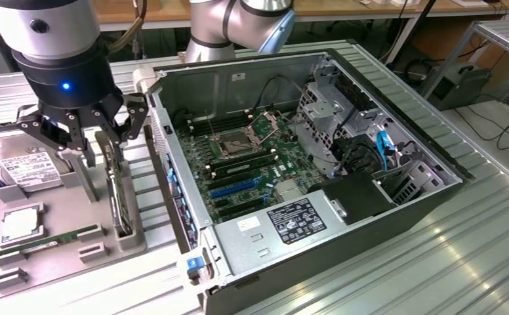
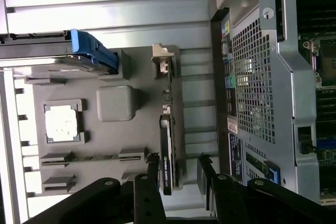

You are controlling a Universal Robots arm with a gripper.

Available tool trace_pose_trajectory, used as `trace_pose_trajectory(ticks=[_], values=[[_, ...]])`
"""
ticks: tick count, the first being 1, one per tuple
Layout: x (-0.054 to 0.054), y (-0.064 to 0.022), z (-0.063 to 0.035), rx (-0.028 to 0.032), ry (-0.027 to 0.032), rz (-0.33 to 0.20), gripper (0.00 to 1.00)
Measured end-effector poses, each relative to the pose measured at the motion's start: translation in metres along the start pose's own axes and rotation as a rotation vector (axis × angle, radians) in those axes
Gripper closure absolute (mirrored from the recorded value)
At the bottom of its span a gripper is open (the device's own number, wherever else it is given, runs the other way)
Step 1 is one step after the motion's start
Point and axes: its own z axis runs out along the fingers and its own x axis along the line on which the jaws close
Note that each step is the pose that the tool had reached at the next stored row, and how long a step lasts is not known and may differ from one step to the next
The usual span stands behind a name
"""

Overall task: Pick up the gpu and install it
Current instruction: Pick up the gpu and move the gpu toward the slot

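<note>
Fingers of the gripper are spread wide in the exterior view, just above the gpu. The gpu stands on its edge in the gray tray, beside the open computer case. In the wrist view the gripper is spread too, with one finger on each side of the gpu.

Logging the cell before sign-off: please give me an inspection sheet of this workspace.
Surface: ribbed metal table carrying grey holder tray and open black computer case.
Job's things: black flat gpu card with silver bracket, standing on edge in the tray.
Clutter: silver hard drive, green RAM stick, square processor, all in the tray.
Gripper: black gripper open, straddling the gpu card.
Cables: blue cable inside the case.
Surroundings: wooden bench behind.
</note>
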Motion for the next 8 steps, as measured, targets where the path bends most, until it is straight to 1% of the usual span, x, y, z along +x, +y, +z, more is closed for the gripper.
trace_pose_trajectory(ticks=[4,6,8], values=[[0.002,-0.0003,0.0071,0.0000,0.0000,0.000,0.58],[0.006,-0.0008,0.0176,0.0001,0.0000,0.000,0.58],[0.008,-0.0011,0.0227,-0.0001,-0.0002,0.000,0.58]])
